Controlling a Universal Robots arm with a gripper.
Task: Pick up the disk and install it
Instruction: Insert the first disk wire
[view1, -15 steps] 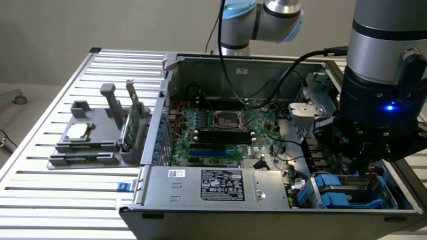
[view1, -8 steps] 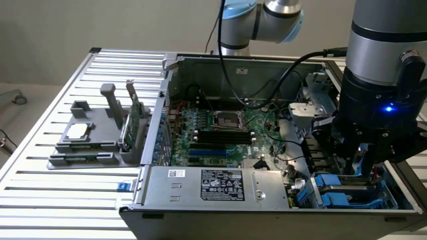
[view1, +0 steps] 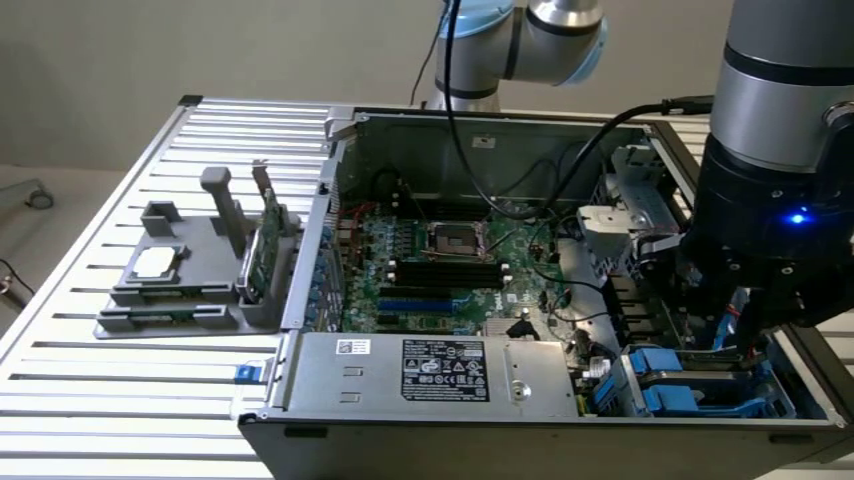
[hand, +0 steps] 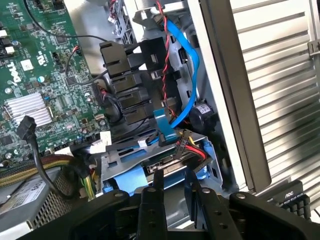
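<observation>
End effector (hand: 174, 184) jaws apart abv flat, blue-railed metal disk (hand: 167, 163).

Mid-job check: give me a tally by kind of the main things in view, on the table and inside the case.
Computer case: 1
Grey stand: 1
Silver chip: 1
Upright green card: 1
Motherboard: 1
Power supply box: 1
Total: 6
</observation>
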